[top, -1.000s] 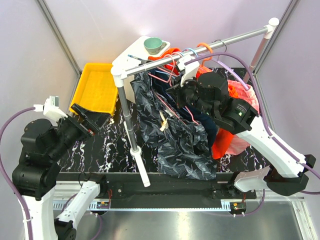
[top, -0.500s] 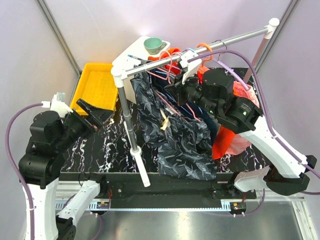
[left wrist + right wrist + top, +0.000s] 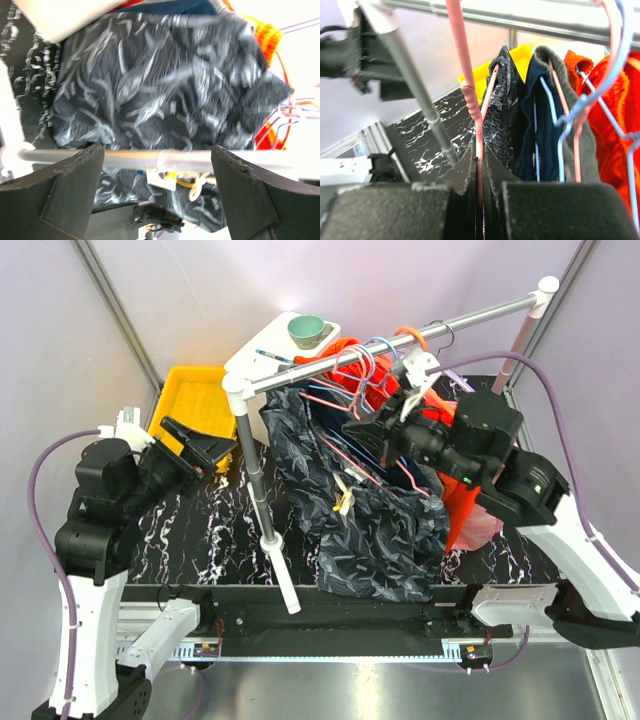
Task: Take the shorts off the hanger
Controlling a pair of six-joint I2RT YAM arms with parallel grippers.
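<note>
Under the metal rail point(image 3: 470, 319), I am seeing the limp, leaf-printed shorts point(image 3: 365, 520) draping from the thin pink wire hanger point(image 3: 464, 60), hanging over the black marbled table point(image 3: 200, 530). My right fingers point(image 3: 462, 172) are pinching narrowly on that wire, the arm reaching up from the right. My left fingers point(image 3: 65, 192) are gaping wide, holding nothing and pointing at the fabric.

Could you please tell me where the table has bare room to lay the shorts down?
Bare table lies between the left hand and the rack post, nearer than the yellow bin. Right of the post, shorts and orange garment crowd it.
</note>
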